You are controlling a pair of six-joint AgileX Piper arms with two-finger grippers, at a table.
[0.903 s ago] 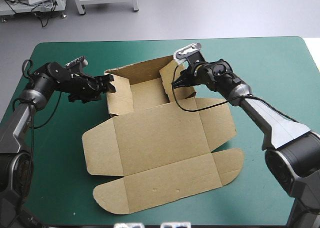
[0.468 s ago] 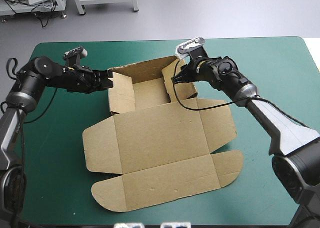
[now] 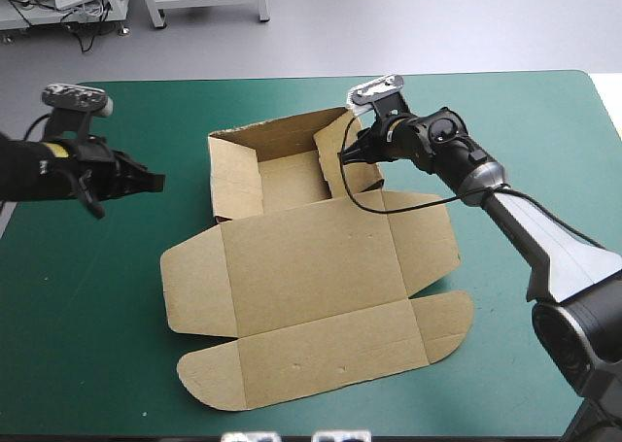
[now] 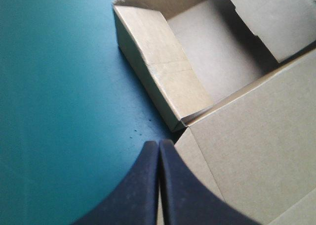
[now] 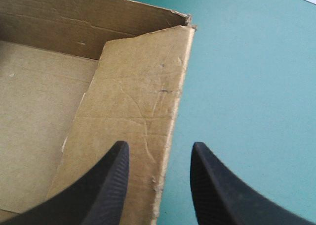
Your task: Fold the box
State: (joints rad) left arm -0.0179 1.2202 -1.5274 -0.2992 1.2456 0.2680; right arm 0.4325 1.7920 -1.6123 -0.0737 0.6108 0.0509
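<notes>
Off-task in view: the table, and beyond it a white metal frame with cables and a round black base on the floor.
Teal-green cover [image 3: 544, 131] lies flat and smooth over the whole top, with rounded corners at far left and far right. Bare stretches show on the left, right and near sides. Left wrist view picks up a few tiny dark specks [image 4: 132, 132] on it.

- Brown box [image 3: 311, 267] is lying mid-table in front of me, half built and sitting open.
- Its far end is standing up as a tray [image 3: 282, 185]: back wall, left wall [image 4: 163, 71] and right wall [image 5: 133, 106] are raised, the side walls leaning slightly inward.
- Lid panel [image 3: 306, 257] is lying flat toward my side, its side flaps spreading out on the cover.
- Rounded front flap [image 3: 321, 359] is resting flat at the near end.
</notes>
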